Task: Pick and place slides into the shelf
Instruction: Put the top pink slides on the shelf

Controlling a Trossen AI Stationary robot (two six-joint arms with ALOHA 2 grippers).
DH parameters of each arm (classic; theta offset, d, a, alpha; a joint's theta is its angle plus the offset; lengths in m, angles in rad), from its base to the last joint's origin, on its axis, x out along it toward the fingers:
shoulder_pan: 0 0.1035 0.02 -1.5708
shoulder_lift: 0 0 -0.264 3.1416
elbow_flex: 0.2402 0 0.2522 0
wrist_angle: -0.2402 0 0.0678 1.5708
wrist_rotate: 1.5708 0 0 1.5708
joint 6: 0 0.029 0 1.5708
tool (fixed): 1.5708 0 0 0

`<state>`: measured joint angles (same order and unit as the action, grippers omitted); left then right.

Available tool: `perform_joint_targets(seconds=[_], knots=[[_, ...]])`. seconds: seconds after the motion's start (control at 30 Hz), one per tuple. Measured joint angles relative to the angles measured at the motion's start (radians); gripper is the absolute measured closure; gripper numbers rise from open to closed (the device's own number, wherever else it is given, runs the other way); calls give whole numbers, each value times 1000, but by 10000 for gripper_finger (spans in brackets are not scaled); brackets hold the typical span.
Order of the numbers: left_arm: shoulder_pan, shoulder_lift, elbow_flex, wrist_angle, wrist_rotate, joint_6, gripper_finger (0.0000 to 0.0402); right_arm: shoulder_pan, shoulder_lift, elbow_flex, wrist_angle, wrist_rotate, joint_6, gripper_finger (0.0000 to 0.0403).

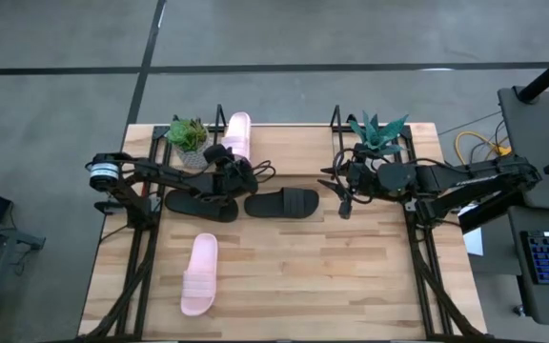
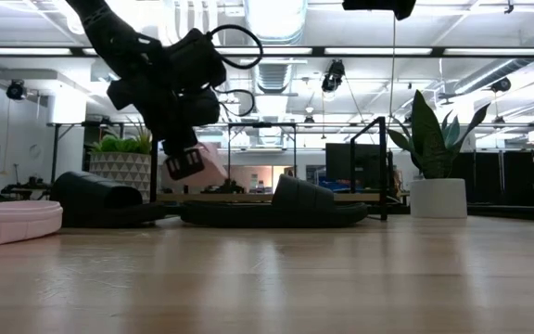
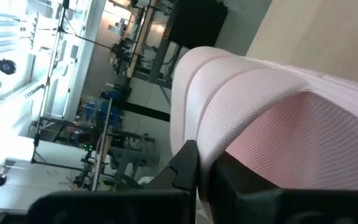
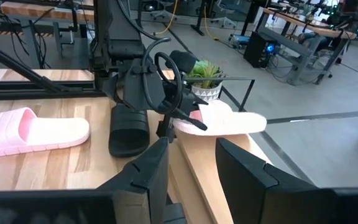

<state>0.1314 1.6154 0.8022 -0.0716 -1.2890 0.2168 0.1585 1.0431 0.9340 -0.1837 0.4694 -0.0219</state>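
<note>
My left gripper (image 1: 225,158) reaches to the far side of the table and is shut on a pale pink slide (image 1: 238,133), which lies lengthwise at the left end of the black wire shelf (image 1: 336,122). The second pink slide (image 1: 200,273) lies sole-down near the table's front left. Two black slides (image 1: 198,203) (image 1: 282,203) lie side by side at mid-table, in front of the shelf. My right gripper (image 1: 338,193) hovers open at the shelf's right end, touching nothing. My left gripper holds the pink slide by the edge of its wide strap (image 3: 211,140), one finger (image 3: 253,183) under the strap and the other (image 3: 186,163) outside it. It comes slanting down from the table's left. The slide is tilted; I cannot tell whether its sole rests on the shelf base.
A small potted plant (image 1: 187,134) stands just left of the shelf's left end frame, another plant (image 1: 379,133) at its right end. The near half of the table (image 1: 332,286) holds only the second pink slide. The arms' frames run along both table sides.
</note>
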Motion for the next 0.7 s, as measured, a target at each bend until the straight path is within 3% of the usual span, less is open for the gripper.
perform_joint_targets(seconds=[0.43,0.7], knots=[[2,0,-12,1,25,-1,400,0,0,-1,0,0,2,280],[16,2,-21,1,166,-1,400,0,0,-1,0,0,2,280]])
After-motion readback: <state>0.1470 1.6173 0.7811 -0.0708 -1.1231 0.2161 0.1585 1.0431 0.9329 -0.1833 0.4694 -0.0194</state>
